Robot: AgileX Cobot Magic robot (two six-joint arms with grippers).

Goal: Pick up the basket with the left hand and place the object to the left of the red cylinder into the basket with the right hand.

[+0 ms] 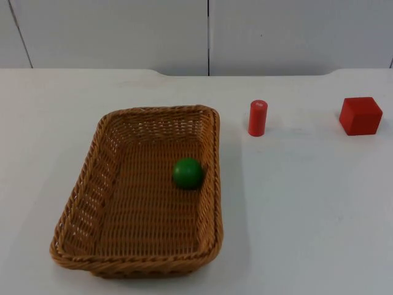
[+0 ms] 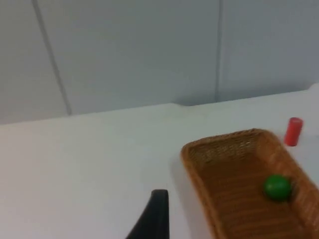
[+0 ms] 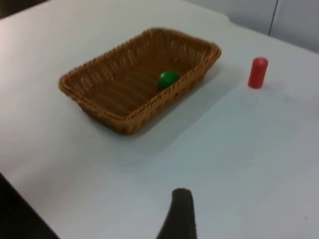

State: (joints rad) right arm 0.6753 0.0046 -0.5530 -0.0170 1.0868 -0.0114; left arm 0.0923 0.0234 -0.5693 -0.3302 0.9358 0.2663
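Observation:
A brown wicker basket (image 1: 86, 196) rests on the white table, left of centre. A green ball (image 1: 187, 173) lies inside it, close to its right wall. The red cylinder (image 1: 258, 118) stands upright just right of the basket's far right corner. My left gripper (image 2: 154, 219) hangs over bare table beyond the basket's (image 2: 219, 142) left side, apart from it, looking at the ball (image 2: 277, 187) and cylinder (image 2: 293, 131). My right gripper (image 3: 179, 214) is held high and well back from the basket (image 3: 89, 102), ball (image 3: 168, 78) and cylinder (image 3: 257, 72).
A red cube (image 1: 360, 115) sits at the far right of the table. The grey partition wall (image 1: 209, 31) closes the back edge. White table surface stretches between the basket and the cube.

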